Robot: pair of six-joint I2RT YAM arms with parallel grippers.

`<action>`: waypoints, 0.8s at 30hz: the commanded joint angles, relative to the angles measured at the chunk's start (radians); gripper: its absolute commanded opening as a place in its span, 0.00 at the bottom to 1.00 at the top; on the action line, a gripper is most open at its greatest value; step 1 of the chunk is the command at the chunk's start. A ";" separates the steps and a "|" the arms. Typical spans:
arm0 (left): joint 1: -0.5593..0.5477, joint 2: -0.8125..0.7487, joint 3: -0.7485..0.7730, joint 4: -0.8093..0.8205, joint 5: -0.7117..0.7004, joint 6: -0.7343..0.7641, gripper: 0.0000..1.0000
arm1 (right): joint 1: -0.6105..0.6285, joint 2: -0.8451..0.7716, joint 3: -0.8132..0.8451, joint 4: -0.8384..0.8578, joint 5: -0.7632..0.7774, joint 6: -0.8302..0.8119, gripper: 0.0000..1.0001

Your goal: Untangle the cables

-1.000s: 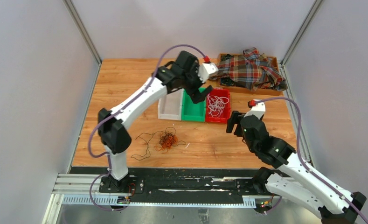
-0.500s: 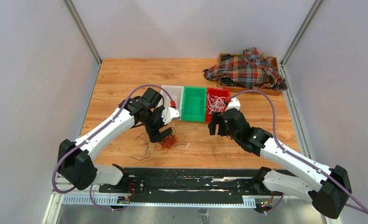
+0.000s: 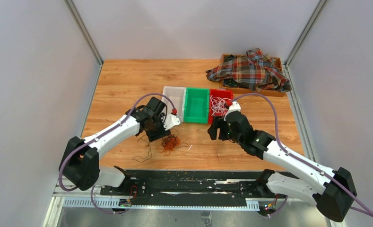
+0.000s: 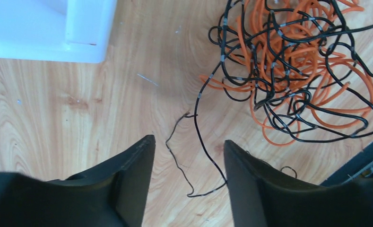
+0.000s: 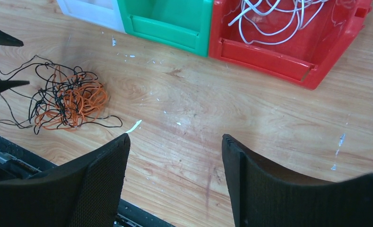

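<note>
Now the left fingers [image 4: 123, 189] stand open and empty, a black strand [image 4: 196, 142] on the bench [image 4: 56, 104] between them, the cables [image 4: 293, 71] just beyond their tips. The right fingers [image 5: 94, 184] are open too, gripping nothing.

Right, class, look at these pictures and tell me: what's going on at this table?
Two robot arms are working on a tangle of wires. The left gripper hangs low beside the orange and black tangle, jaws open astride a loose black wire, gripping nothing. The right gripper hovers open and empty over bare wood in front of the red bin, which holds white wires. The green bin beside it looks empty.
</note>
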 commanded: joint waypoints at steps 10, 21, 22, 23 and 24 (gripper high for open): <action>0.046 0.012 0.022 -0.065 0.083 -0.004 0.37 | -0.011 -0.031 -0.002 0.057 -0.037 -0.007 0.70; 0.052 0.006 0.134 -0.122 0.118 -0.076 0.01 | -0.011 -0.050 -0.023 0.153 -0.079 -0.030 0.72; 0.052 -0.006 0.173 -0.145 0.142 -0.085 0.01 | -0.011 -0.049 -0.024 0.174 -0.097 -0.036 0.74; 0.052 -0.018 0.215 -0.167 0.159 -0.102 0.01 | -0.012 -0.045 -0.024 0.199 -0.120 -0.047 0.76; 0.052 -0.032 0.262 -0.189 0.182 -0.117 0.01 | -0.011 -0.040 -0.021 0.235 -0.151 -0.061 0.77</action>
